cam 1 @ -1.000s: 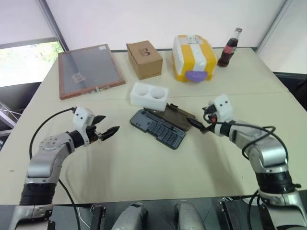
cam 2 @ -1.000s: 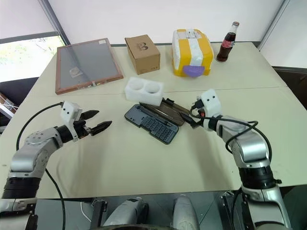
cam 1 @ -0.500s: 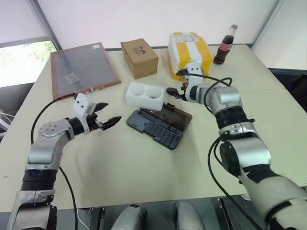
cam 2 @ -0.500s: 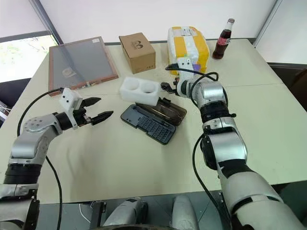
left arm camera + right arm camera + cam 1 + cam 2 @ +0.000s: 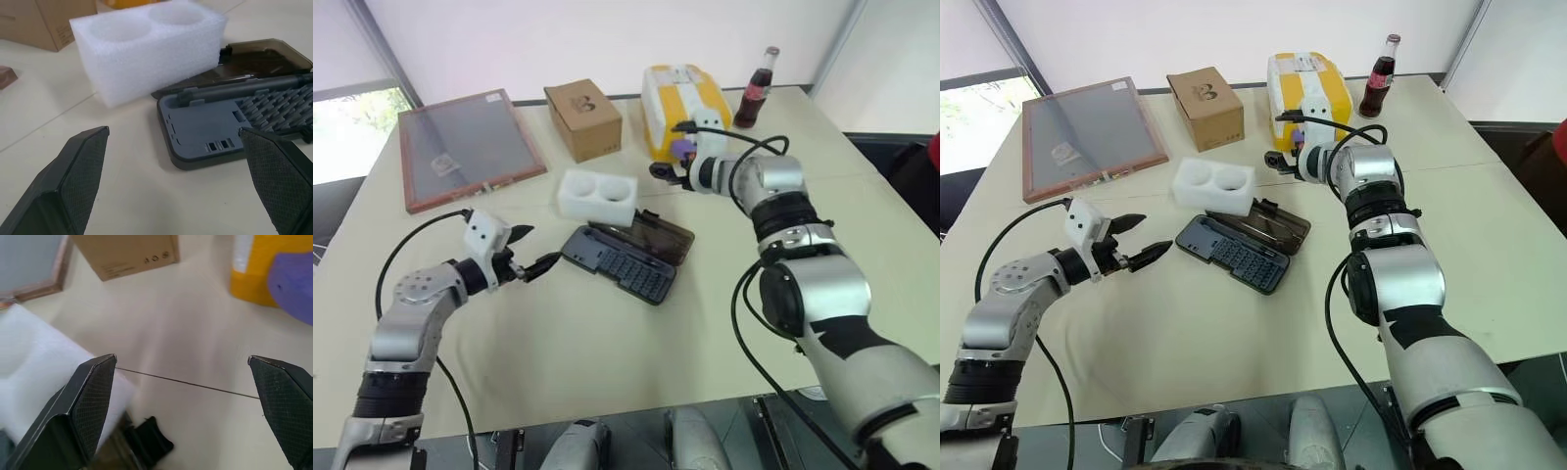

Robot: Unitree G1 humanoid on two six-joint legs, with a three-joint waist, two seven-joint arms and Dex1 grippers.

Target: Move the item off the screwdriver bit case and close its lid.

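The case [image 5: 623,260] lies open mid-table, its lid [image 5: 659,236] folded flat on the far side. The foam block [image 5: 597,195] rests on the lid's far-left part, one edge overhanging onto the table [image 5: 607,362]. There is bare tabletop on the near side of the case and to its right. Beyond it stand the framed panel [image 5: 465,147], cardboard box [image 5: 582,119], yellow container [image 5: 681,96] and bottle [image 5: 754,88].

Left gripper [image 5: 530,251]: fingers apart, empty, just left of the case's near-left corner. Right gripper [image 5: 663,170]: fingers apart, empty, above the gap between block and container.

The left wrist view shows the case's empty end compartment and bit rows. The right wrist view shows the lid's black latch tab [image 5: 149,443].
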